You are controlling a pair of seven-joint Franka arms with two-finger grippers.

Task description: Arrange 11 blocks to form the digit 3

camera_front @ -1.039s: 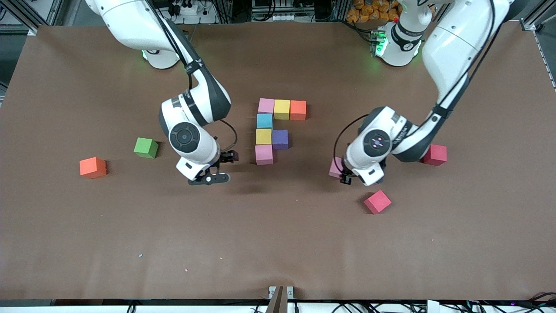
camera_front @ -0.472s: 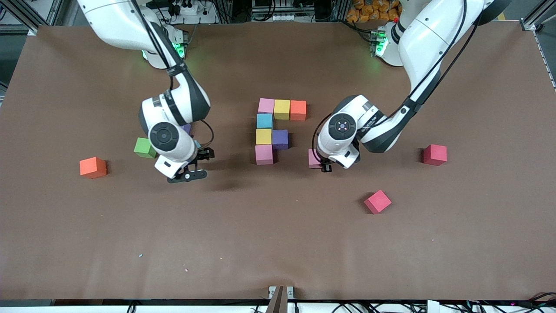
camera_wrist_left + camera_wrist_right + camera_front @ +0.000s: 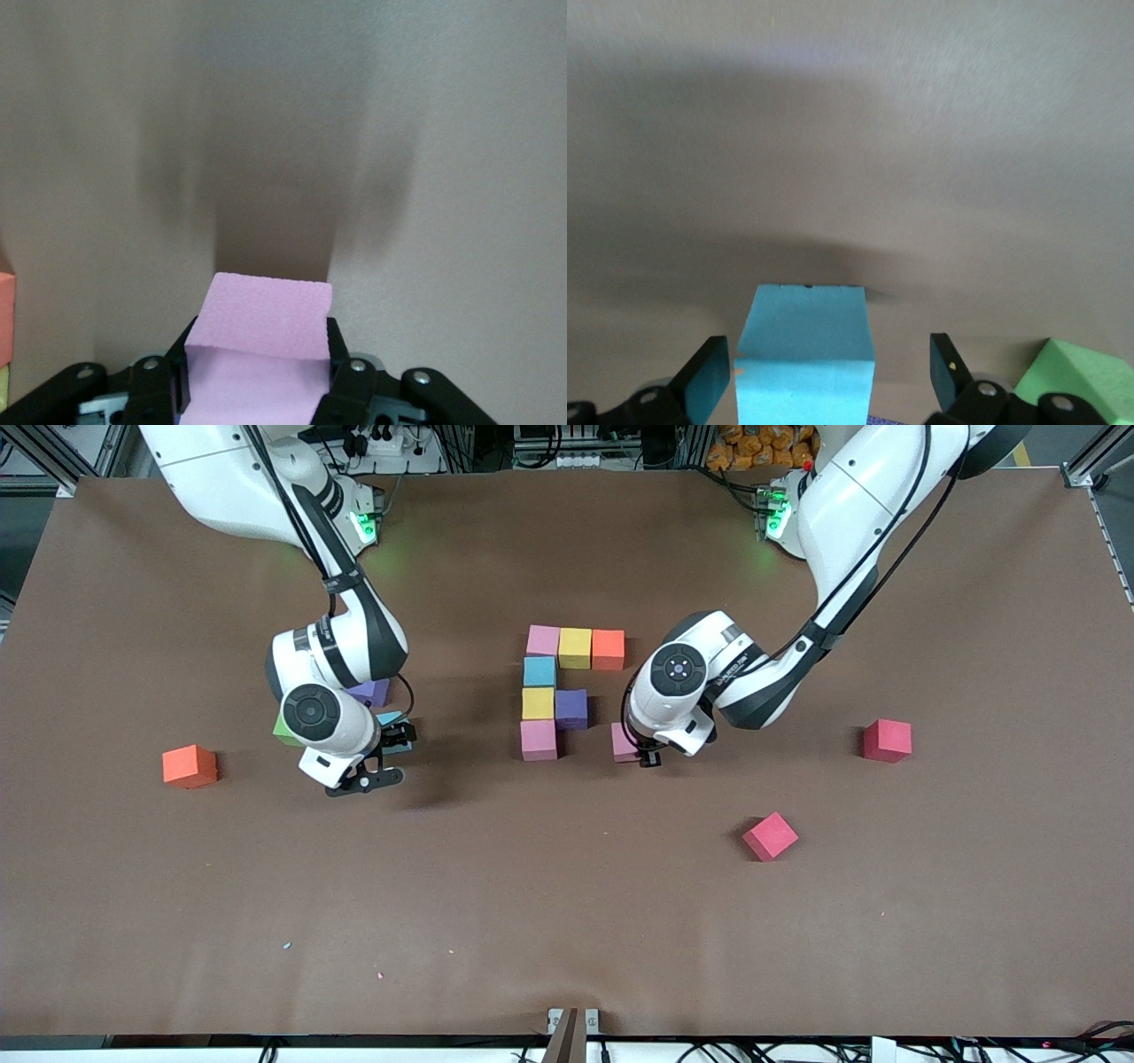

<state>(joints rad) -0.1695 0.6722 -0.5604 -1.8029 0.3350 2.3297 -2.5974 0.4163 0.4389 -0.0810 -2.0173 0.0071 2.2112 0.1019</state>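
Pink block (image 3: 261,341) pinched in left claw (image 3: 640,755) by the part-built digit 3 (image 3: 567,687), mid-desk; right claw (image 3: 833,372) wide astride a blue block (image 3: 804,350).
We judge the cubes light, matte, grippy: take opposite flat faces. We count three pink, two yellow, two blue, two purple, two red, two orange, one green, some perhaps hidden.
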